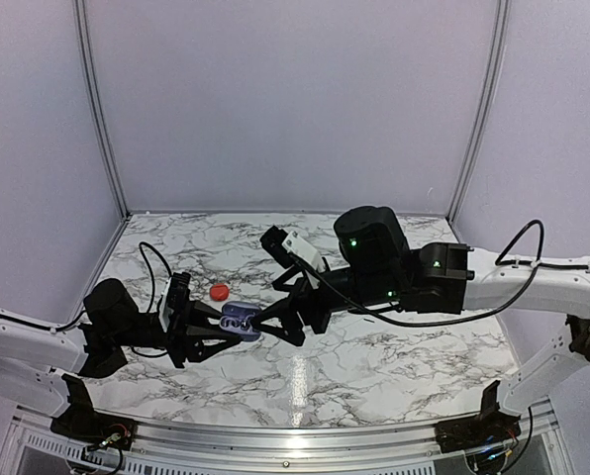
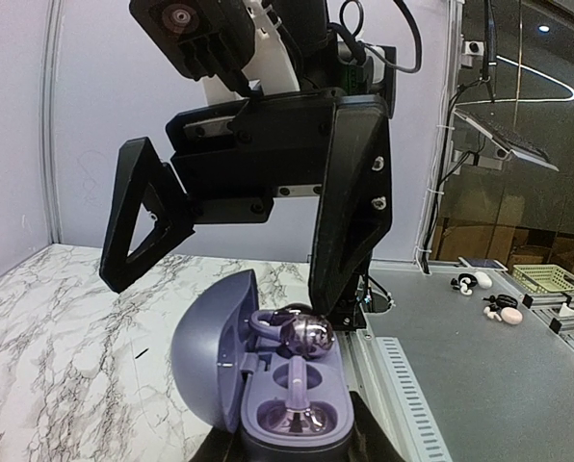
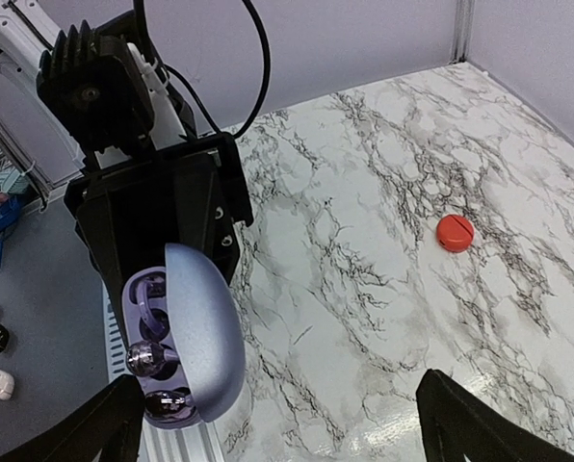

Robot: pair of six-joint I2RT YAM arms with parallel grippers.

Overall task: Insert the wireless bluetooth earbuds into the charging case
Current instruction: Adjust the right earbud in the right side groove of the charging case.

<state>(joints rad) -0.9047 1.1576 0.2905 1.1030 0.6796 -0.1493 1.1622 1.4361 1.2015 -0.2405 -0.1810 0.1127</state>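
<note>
Close to the near edge of the white, grey-veined marble tabletop (image 1: 374,366), left of its middle, we see the left gripper (image 1: 224,334) with its jaws clamped on the base of an open lavender plastic charging case (image 2: 268,395). In the left wrist view its fingers are cut off by the bottom of the frame, and only dark slivers show on either side of the case. The raised lid leaves most of the interior in sight in the right wrist view.

Inside the case, a glossy silvery-grey nearer earbud (image 2: 297,421) sits low in the pocket closest to the left gripper. The farther earbud (image 2: 306,333), equally glossy, rides higher at the other pocket. We cannot tell whether it is fully seated.

Just beyond the case the right gripper (image 2: 227,296) faces it, jaws wide apart and holding nothing. One of its black fingers (image 2: 350,212) ends just beside the farther earbud; we cannot tell whether they touch.

Farther toward the far edge, a small round red object (image 3: 455,232) with a dark line across it lies on the tabletop, near the case but apart from both grippers. We cannot tell whether it is a bud or a case.

Off the tabletop's side, small pale and dark items (image 2: 504,313) lie on a grey surface, too small to identify.
</note>
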